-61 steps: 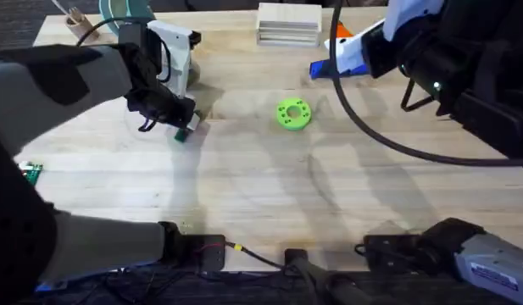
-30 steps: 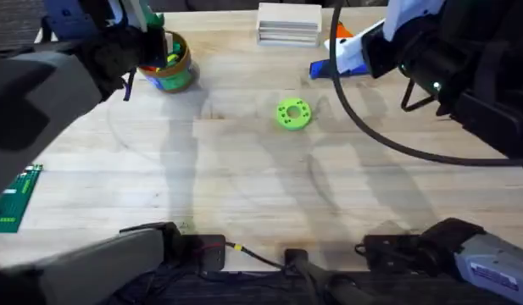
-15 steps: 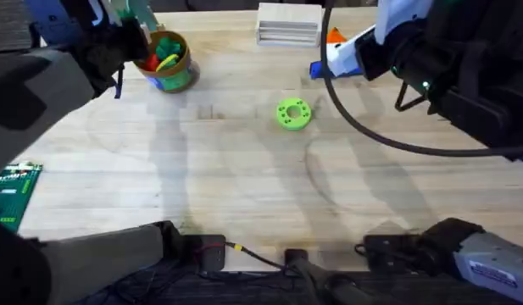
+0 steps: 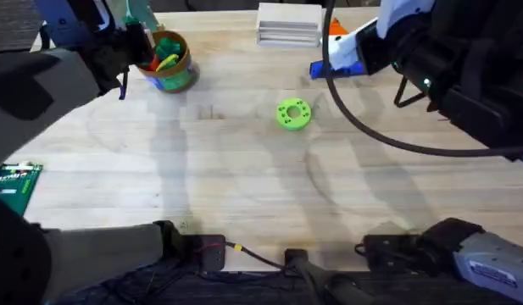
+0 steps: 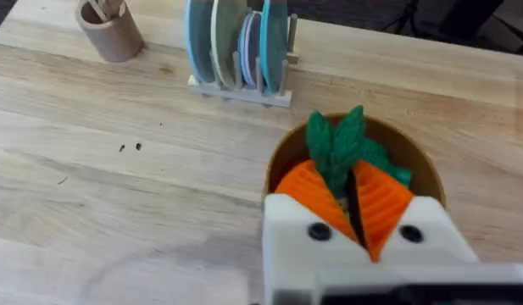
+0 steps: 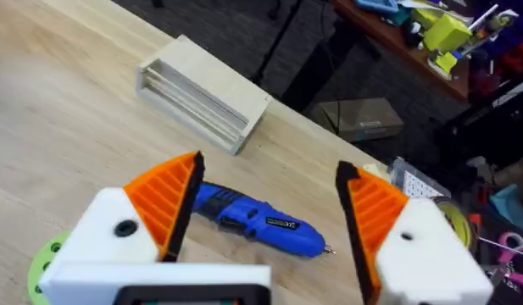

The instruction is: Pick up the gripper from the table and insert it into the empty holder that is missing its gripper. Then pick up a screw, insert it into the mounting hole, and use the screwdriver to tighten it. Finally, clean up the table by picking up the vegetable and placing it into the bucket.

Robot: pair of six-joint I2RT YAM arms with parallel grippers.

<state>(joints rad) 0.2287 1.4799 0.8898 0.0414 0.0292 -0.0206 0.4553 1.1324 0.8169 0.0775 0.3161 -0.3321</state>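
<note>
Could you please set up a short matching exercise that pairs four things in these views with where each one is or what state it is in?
Things:
1. vegetable
2. screwdriver
3. green disc
4. right gripper

Places or states:
A. lying on the table near the wooden block
B. alone near the middle of the table
C. open, holding nothing
D. pinched in the left gripper over the bucket

Pairs: 1-D, 2-A, 3-B, 4-C
</note>
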